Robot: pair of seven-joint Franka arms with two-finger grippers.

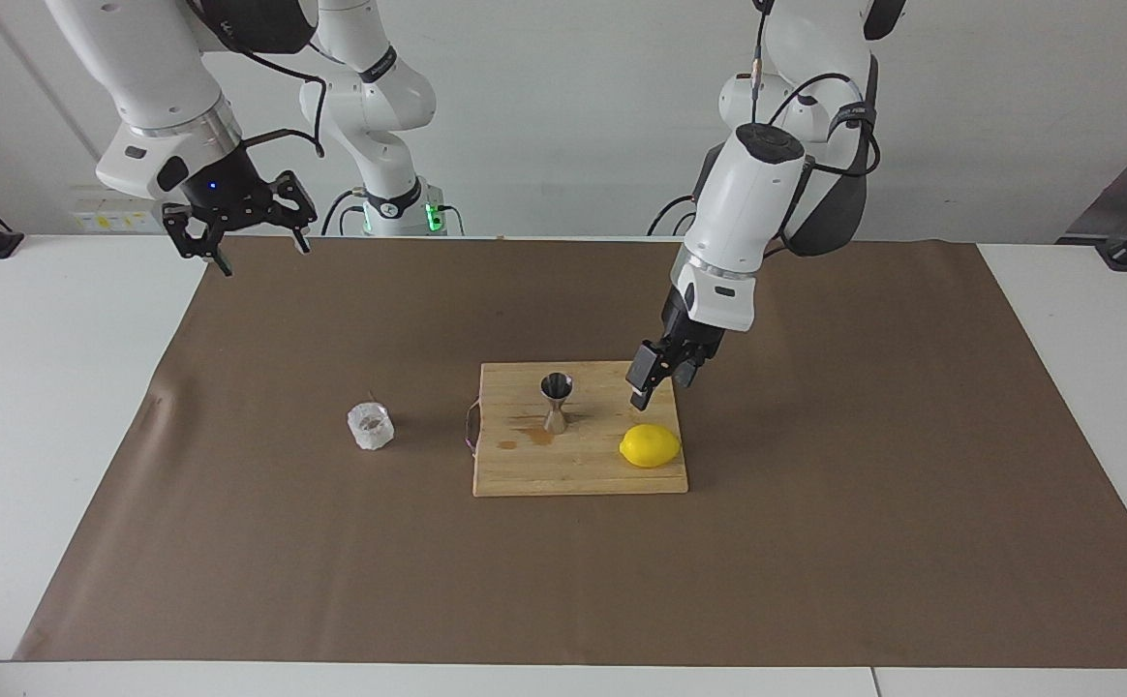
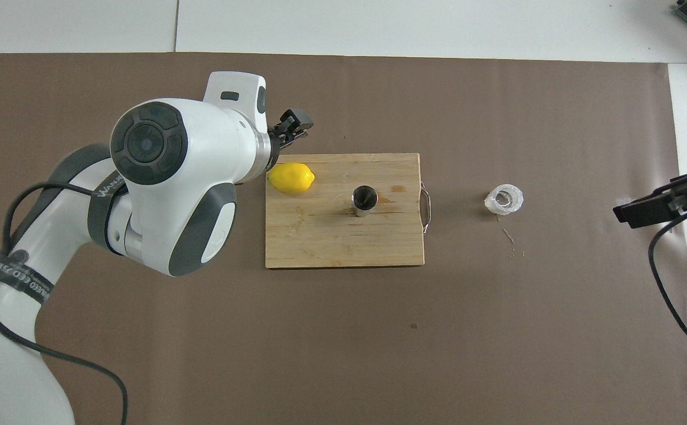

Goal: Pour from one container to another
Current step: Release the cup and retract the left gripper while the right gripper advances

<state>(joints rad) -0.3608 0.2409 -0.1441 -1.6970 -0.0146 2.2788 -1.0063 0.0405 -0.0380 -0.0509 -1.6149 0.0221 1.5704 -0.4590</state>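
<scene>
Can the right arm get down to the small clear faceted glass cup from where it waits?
Probably yes. The right claw hangs high over the mat's edge at its own end, and the small clear faceted glass cup stands alone on the brown paper mat, apart from the wooden cutting board.

Facing cam is sitting high across the table, looking back at both arm bases. Overhead cam is hanging above the robots' end, looking forward and steeply down. Both are covering the brown paper mat (image 1: 815,542) (image 2: 497,330) and rectangular wooden cutting board (image 1: 578,469) (image 2: 320,242), half a turn apart.
</scene>
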